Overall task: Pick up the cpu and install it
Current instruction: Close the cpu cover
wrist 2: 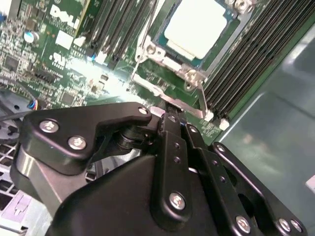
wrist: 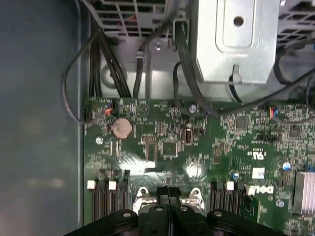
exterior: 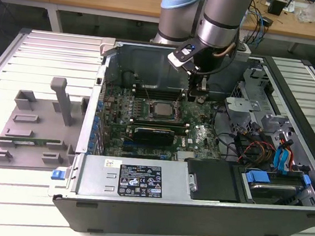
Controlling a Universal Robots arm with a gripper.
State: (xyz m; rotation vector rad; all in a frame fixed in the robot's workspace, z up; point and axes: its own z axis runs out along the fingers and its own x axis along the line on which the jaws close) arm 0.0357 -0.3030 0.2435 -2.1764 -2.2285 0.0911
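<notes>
Already the cpu [wrist 2: 197,24] lies in the socket [wrist 2: 147,53], jaws closed nearby.

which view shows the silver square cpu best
The second wrist view: the flat square silver-topped cpu is close up, lying in its metal-framed socket. The exterior view shows it small, from above.

cpu [wrist 2: 197,24]: silver-grey top | motherboard [wrist: 167,147]: green | tool [wrist: 166,192]: black | chassis [exterior: 146,60]: grey | drive tab [exterior: 255,176]: blue

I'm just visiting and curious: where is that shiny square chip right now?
The cpu lies in the socket on the green board inside the computer case, to the exterior view's left of the gripper.
</notes>
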